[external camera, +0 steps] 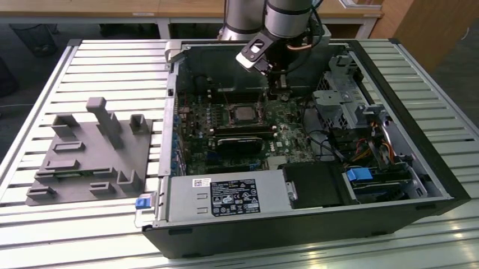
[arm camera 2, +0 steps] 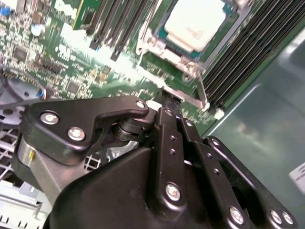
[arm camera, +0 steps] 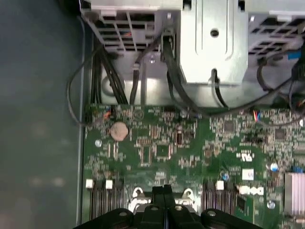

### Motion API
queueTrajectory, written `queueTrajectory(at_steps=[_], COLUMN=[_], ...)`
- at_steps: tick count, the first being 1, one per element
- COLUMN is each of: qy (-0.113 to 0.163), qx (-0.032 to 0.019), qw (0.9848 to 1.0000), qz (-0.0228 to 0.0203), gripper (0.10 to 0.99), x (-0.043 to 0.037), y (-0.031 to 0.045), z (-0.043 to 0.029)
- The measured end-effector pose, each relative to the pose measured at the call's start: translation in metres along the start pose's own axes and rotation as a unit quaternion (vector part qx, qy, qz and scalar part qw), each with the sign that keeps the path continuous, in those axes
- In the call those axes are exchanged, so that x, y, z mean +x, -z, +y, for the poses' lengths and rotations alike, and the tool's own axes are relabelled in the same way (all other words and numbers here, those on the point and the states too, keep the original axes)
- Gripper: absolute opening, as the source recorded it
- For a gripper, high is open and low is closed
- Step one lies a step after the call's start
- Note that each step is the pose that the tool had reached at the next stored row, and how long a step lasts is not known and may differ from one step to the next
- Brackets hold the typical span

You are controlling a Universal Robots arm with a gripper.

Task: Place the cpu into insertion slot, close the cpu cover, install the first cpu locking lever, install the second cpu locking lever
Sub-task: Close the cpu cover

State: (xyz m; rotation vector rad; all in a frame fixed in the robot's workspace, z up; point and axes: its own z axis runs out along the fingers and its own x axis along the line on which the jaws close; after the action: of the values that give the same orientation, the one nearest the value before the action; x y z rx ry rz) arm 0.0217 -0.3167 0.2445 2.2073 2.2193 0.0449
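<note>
Open from above at the cpu point(external camera: 243, 112). Hemmed in by memory slots point(arm camera 2: 248, 52) close on both sides, with black heatsink block point(external camera: 239, 143) just beside. Crowded toward the exterior view's right by drive cage point(external camera: 337, 103) and cables point(external camera: 371, 148). Boxed in behind by case wall point(external camera: 217, 64).

The arm point(external camera: 288, 17) is angled steeply downward, and the gripper point(external camera: 279, 88) is seen with its fingers point(arm camera: 159, 193) pressed together.

A robotics lab: slatted metal bench point(external camera: 105, 61), opened computer case point(external camera: 299, 235), grey fixture point(external camera: 82, 162).
</note>
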Motion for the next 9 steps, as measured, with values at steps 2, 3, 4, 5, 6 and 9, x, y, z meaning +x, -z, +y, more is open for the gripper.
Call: queueTrajectory(at_steps=[2,3,4,5,6,9], qy=[0.000,0.000,0.000,0.000,0.000,0.000], qx=[0.0001,0.0000,0.0000,0.0000,0.0000,0.0000], qw=[1.0000,1.0000,1.0000,1.0000,1.0000,1.0000], qz=[-0.0001,-0.0001,0.0000,-0.0001,0.0000,-0.0001], gripper=[0.106,0.106,0.106,0.106,0.106,0.106], x=[0.0000,0.0000,0.0000,0.0000,0.0000,0.0001], y=[-0.0005,-0.0009,-0.0013,-0.0016,-0.0020,-0.0031], z=[-0.0043,-0.0063,-0.0086,-0.0107,-0.0129,-0.0180])
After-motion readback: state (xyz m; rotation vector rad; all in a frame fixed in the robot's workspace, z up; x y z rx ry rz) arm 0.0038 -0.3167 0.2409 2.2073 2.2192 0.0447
